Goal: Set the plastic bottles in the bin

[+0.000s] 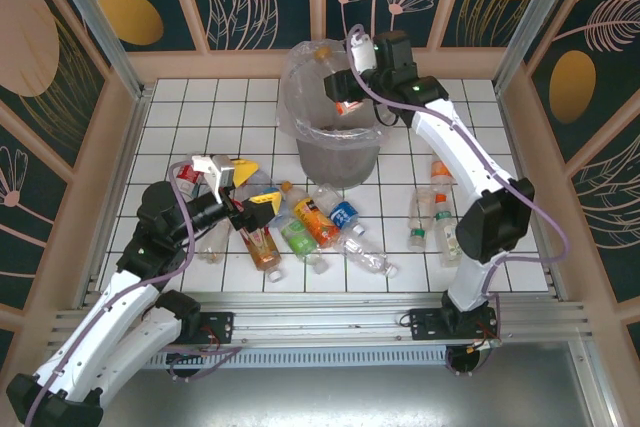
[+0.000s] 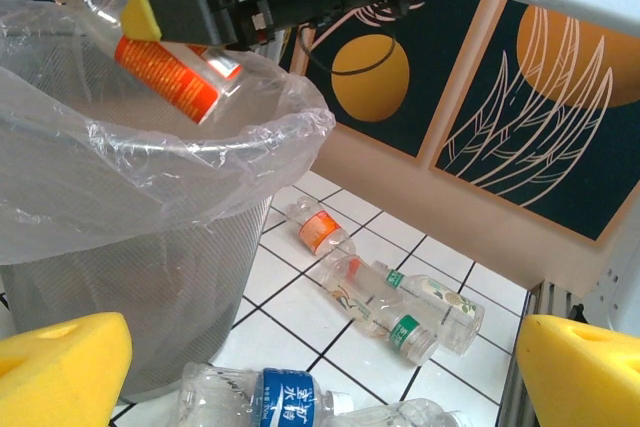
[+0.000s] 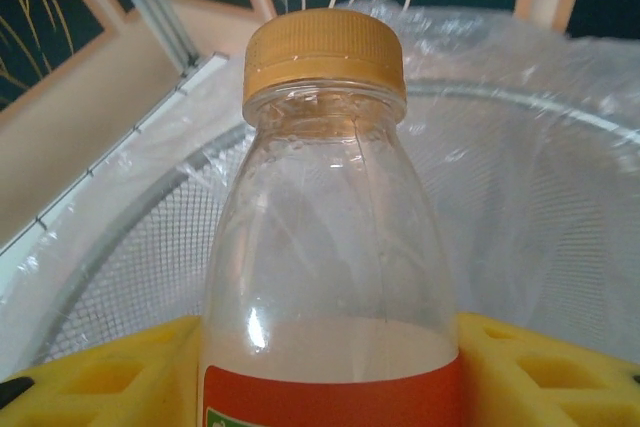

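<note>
Right fingers (image 3: 100, 377) clamped on bottle (image 3: 330, 247): clear, tan cap, orange-red label, held tilted over mouth of grey mesh bin (image 1: 340, 152) with clear liner (image 2: 200, 137). Left fingers (image 2: 60, 357) spread, holding nothing, over loose bottles (image 1: 315, 222) scattered on counter (image 1: 180, 117).

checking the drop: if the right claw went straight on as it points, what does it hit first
Probably the far wall of the bin, the held bottle touching cap first; depth is unclear.

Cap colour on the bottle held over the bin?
Mustard-yellow cap on the bottle; clearest in the right wrist view.
</note>
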{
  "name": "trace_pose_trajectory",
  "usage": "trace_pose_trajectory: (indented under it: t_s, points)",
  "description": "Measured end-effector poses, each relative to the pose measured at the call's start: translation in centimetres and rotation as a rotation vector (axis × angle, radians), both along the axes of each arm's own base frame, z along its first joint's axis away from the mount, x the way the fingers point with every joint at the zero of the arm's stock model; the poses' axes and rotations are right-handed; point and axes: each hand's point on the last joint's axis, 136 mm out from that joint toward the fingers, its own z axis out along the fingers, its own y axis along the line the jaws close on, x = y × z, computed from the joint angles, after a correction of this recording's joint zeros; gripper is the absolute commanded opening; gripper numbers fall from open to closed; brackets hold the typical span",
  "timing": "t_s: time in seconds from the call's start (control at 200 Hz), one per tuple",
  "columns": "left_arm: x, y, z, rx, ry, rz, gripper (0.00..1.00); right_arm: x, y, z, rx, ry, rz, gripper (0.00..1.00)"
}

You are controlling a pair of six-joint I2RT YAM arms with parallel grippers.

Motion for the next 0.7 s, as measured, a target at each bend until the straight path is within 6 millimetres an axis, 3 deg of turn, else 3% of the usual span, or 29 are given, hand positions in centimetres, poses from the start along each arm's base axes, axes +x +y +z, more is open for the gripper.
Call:
trace_pose_trajectory:
  t_s: [0.3, 0.696]
  points:
    - [0.4, -0.1, -0.6, 0.013, 0.02, 0.003, 0.99, 0.7, 0.5, -5.2, -0.062, 0.141, 0.032, 0.59]
    - [0.7, -0.3, -1.0, 0.019, 0.033, 0.003, 0.98, 1.3, 1.2, -7.0, -0.101, 0.221, 0.04, 0.59]
